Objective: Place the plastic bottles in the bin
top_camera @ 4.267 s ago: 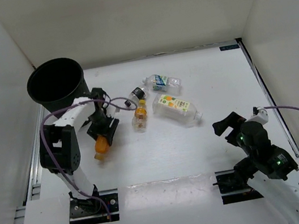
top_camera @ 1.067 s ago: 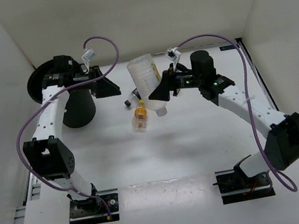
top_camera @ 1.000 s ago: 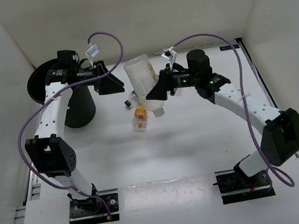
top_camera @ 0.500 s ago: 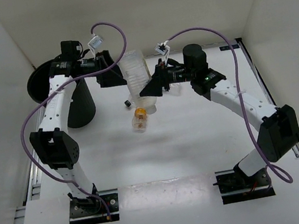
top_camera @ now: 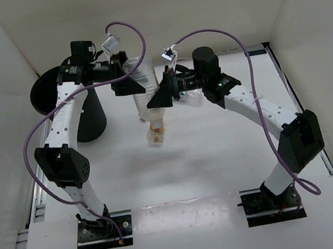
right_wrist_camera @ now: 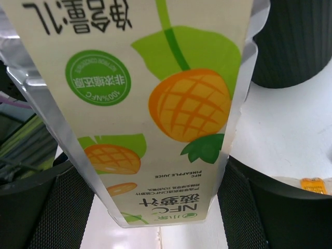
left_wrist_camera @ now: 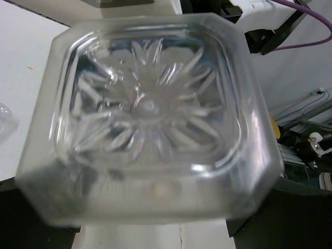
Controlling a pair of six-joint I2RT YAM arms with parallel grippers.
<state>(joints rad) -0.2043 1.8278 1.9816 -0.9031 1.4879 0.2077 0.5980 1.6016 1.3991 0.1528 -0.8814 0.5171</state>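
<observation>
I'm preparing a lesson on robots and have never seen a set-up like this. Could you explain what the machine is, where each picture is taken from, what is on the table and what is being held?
These are two robot arms bolted at the table's near edge, each ending in a two-finger gripper. The overhead picture looks down on both; the other two come from cameras on each wrist.

The right gripper holds a clear pineapple juice bottle in the air; its wrist camera shows the label close up. The left gripper has met the bottle's other end, so its camera fills with the moulded bottle base. Whether the left fingers grip it is not clear.

On the table stand a black bin at the far left and a small orange-capped bottle lying below the held one.
</observation>
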